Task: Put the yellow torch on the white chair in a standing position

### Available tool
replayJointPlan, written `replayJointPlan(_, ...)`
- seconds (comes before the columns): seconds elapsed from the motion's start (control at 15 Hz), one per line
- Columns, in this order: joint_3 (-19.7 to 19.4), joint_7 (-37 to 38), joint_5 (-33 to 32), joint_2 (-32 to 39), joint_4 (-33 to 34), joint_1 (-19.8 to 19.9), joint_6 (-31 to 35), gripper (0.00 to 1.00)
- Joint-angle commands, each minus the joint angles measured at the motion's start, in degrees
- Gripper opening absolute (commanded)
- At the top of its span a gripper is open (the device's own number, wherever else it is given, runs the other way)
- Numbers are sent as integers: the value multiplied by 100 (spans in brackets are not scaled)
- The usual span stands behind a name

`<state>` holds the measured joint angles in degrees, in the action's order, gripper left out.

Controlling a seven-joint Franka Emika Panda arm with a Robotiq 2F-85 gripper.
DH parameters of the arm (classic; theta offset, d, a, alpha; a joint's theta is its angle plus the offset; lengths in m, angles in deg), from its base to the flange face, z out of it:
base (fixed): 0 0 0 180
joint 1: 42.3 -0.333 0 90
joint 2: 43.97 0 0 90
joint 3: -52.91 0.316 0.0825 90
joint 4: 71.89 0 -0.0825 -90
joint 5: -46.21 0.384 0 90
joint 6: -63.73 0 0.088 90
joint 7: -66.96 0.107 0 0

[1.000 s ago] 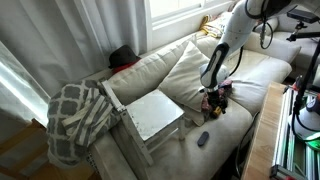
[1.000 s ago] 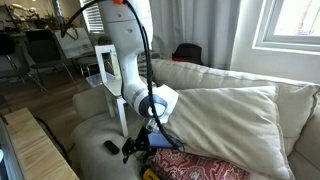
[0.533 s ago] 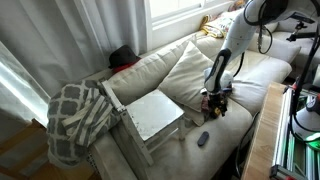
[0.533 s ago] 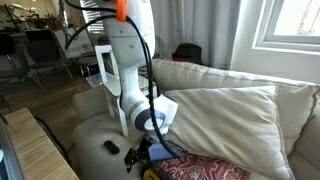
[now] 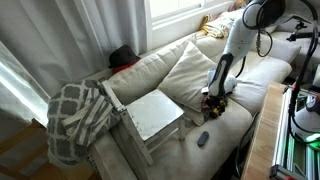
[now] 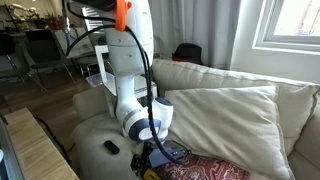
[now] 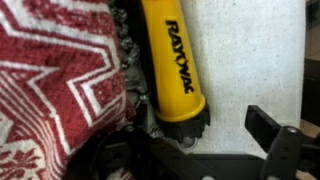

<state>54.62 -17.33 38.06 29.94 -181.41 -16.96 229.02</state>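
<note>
End effector (image 5: 212, 103) has sunk lower, open over the yellow torch (image 7: 175, 65).

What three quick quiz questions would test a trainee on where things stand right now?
1. True or false: the yellow torch already stands upright on the white chair.
2. In the wrist view, what lies right beside the torch? A) a red-and-white patterned cloth B) a book C) a cup
3. Fill in: the torch lies on its side on the cream ____.
Key: 1 false; 2 A; 3 sofa.
</note>
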Motion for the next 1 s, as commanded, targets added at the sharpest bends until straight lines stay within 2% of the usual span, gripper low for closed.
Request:
replayJointPlan(0.0, -161, 70, -291, 246, 147, -80, 618, 100)
replayJointPlan(0.13, -190, 86, -406, 296, 140, -119, 732, 98)
replayJointPlan(0.2, -192, 82, -459, 315, 140, -115, 759, 78)
replayJointPlan(0.33, -183, 82, -539, 325, 134, -86, 818, 70)
replayJointPlan(0.67, -164, 79, -667, 327, 133, -26, 916, 30)
replayJointPlan(0.73, -172, 78, -691, 325, 134, -31, 912, 26)
replayJointPlan(0.93, -143, 73, -712, 206, 56, 36, 776, 24)
